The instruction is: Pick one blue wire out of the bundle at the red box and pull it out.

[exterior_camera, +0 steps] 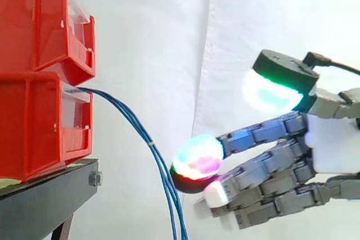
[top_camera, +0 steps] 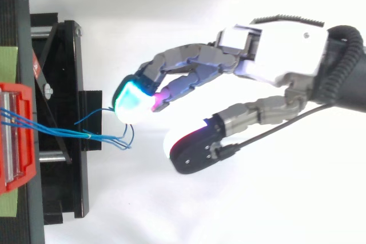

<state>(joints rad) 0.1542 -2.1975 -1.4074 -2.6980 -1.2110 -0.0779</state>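
Observation:
A bundle of thin blue wires [exterior_camera: 135, 125] comes out of the lower red bin [exterior_camera: 34, 122] and hangs down in a curve to the right. From above, the wires [top_camera: 63, 132] fan out from that bin [top_camera: 14, 141], and their loose ends curl beside my fingers. My hand [exterior_camera: 337, 144] reaches in from the right, open, with relaxed fingers pointing at the wires. The leading fingertip [exterior_camera: 198, 158] glows just right of the bundle, close to it. The thumb pad [exterior_camera: 270, 91] stands well apart from the fingers. In the top view my hand [top_camera: 286, 50] holds no wire.
A second red bin [exterior_camera: 39, 21] is stacked on the lower one. Both rest on a black stand [exterior_camera: 45, 195] with a bolt at its corner. From above, the stand's frame [top_camera: 57, 84] lies under the wires. A white curtain hangs behind.

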